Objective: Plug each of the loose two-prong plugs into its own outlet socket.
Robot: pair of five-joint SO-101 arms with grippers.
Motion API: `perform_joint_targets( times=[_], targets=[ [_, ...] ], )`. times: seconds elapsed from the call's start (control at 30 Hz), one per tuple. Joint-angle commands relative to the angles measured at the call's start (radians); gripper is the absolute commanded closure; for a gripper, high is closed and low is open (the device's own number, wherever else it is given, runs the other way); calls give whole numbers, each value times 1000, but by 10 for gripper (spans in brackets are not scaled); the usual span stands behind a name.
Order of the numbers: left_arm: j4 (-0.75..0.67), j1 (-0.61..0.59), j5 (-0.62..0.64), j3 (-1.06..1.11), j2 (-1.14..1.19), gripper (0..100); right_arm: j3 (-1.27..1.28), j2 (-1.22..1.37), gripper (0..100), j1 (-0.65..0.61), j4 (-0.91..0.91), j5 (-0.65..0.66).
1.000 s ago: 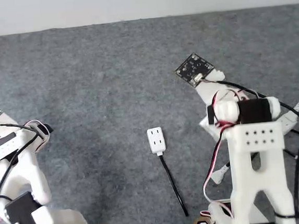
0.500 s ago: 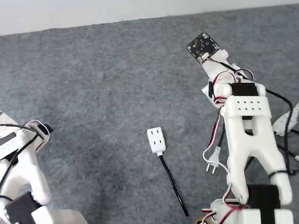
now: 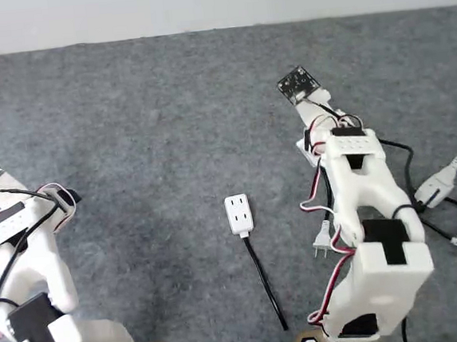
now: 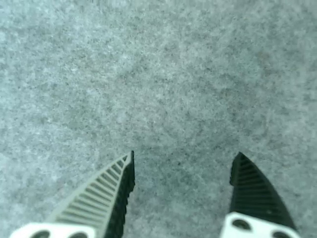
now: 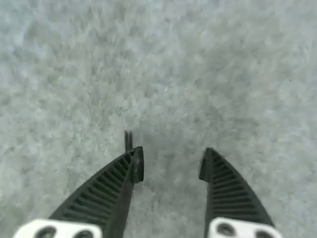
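Right hand [image 5: 173,149]: jaws partly apart, nothing between them, poised over the bare grey surface [image 5: 237,59].

Left hand [image 4: 185,154]: jaws wide apart, also holding nothing, over the same felt-like grey.

From above: the white outlet block [image 3: 239,214] lies between my two arms, its black cord [image 3: 264,280] trailing back toward my bases. One loose two-prong plug [image 3: 323,239] lies just beside my right arm [image 3: 359,199], apart from the outlet. More white plugs [image 3: 436,186] lie near the right edge.
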Motion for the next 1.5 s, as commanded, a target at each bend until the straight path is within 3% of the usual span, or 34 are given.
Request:
perform_joint_targets(
  times=[0.0,0.23,0.37,0.97,1.13,1.27,1.47],
  targets=[
    [-18,3,-8,-8,-12,703,-140,-7,808,4,-10,-138],
    [-18,3,-17,-8,-11,703,-218,-185,876,21,318,-503],
    [-17,5,-46,-7,-11,703,-180,-348,940,12,493,-578],
    [-18,5,-49,7,-18,703,427,-1053,929,5,610,-534],
    [-18,6,-49,5,-17,703,465,-1032,924,-5,697,-431],
    [-20,8,-49,1,-14,703,462,-928,864,-18,785,-393],
    [-20,8,-49,-1,-14,703,486,-871,864,-2,679,-419]
  ],
)
